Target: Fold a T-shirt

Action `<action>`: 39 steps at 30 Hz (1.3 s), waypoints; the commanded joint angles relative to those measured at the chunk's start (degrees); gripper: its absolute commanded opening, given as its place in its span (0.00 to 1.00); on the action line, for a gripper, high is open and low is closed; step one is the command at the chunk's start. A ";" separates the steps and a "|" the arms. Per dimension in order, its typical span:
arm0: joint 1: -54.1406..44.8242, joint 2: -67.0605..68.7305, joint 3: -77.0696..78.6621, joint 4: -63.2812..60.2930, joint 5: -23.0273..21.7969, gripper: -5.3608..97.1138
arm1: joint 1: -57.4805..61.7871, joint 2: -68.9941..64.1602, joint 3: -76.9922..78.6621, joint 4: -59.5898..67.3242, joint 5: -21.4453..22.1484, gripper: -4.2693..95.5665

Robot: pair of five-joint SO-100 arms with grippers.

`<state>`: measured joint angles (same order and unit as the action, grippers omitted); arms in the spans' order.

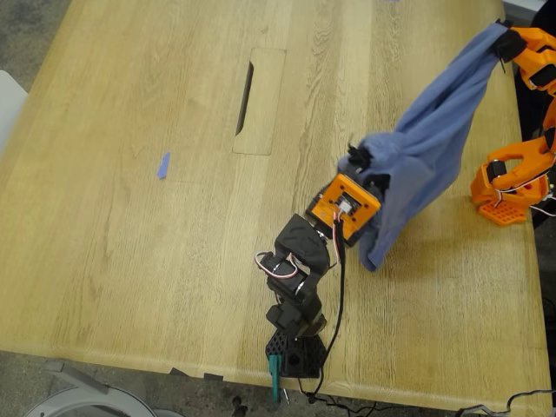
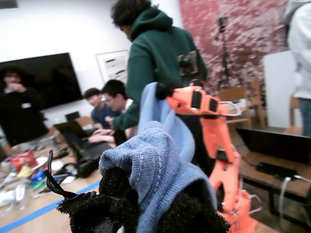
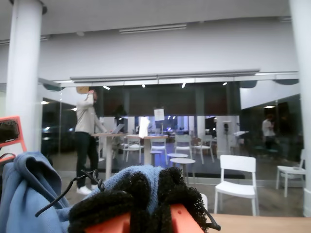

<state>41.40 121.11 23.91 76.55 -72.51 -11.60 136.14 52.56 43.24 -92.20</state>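
**T-shirt up off the bench, strung between both tools**

Nearest the exterior camera, the black arm's base (image 1: 295, 352) sits at the bench (image 1: 130, 261) edge. The arm reaches up to my first tool (image 1: 358, 158), and it's clenched! In the first wrist view, the black foam pads (image 2: 102, 204) bite a bunched fold of the T-shirt (image 1: 426, 148), with blue cloth bulging out between them. From there the shirt climbs in a slack band toward the exterior view's upper right. One loose end droops below my first tool toward the bench; I cannot tell whether it touches. At the far end my second tool (image 1: 502, 39), on the orange arm (image 1: 512, 178), is pinched onto the cloth's top corner. Well apart, toward the exterior view's left, a blue tape scrap (image 1: 162, 165) lies flat on the wood.
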 commanded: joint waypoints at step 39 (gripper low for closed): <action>28.39 28.21 44.65 0.44 -9.93 0.05 | -28.65 0.97 11.60 12.30 1.14 0.05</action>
<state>72.16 144.67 66.80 77.34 -80.68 -39.90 133.68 62.31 55.46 -91.49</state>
